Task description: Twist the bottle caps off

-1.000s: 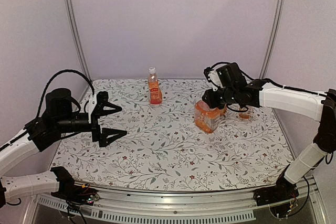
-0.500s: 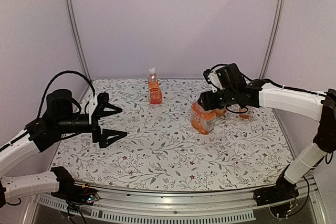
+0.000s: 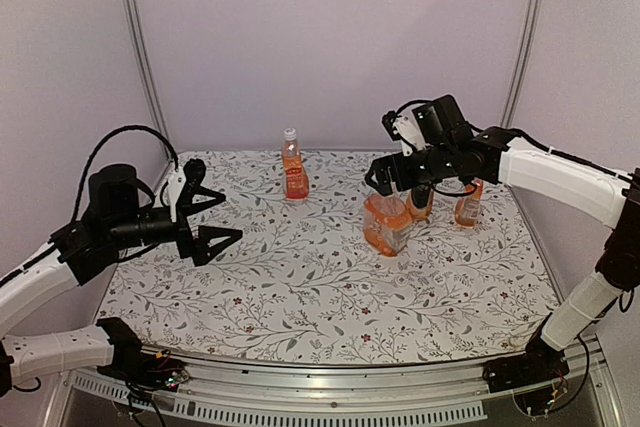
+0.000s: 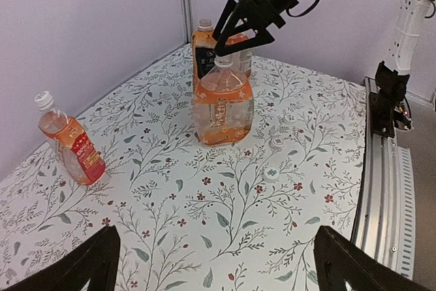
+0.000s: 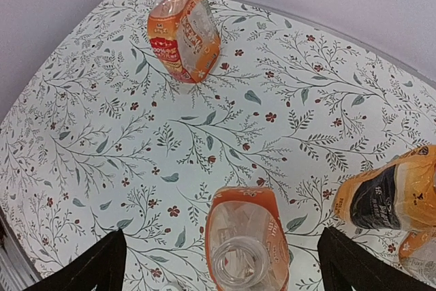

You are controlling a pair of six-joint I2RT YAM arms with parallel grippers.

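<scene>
Directly above uncapped bottle (image 3: 385,229), right tool (image 3: 388,185) spread wide.

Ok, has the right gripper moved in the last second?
Yes. The right gripper has risen off the uncapped wide bottle, towards the back wall in the top view, fingers spread. The capped bottle behind stayed put.

Far edge of table (image 3: 320,297), middle: capped bottle (image 3: 293,169), upright, cap (image 3: 289,133) on top. Right of centre: uncapped bottle (image 3: 385,227), directly under right pincer (image 3: 397,190). Behind it, toward far right corner: two more bottles (image 3: 467,203), side by side. Three loose caps (image 4: 276,143) on table, just nearward of uncapped bottle. Left pincer (image 3: 232,217) over left side, well apart.
</scene>
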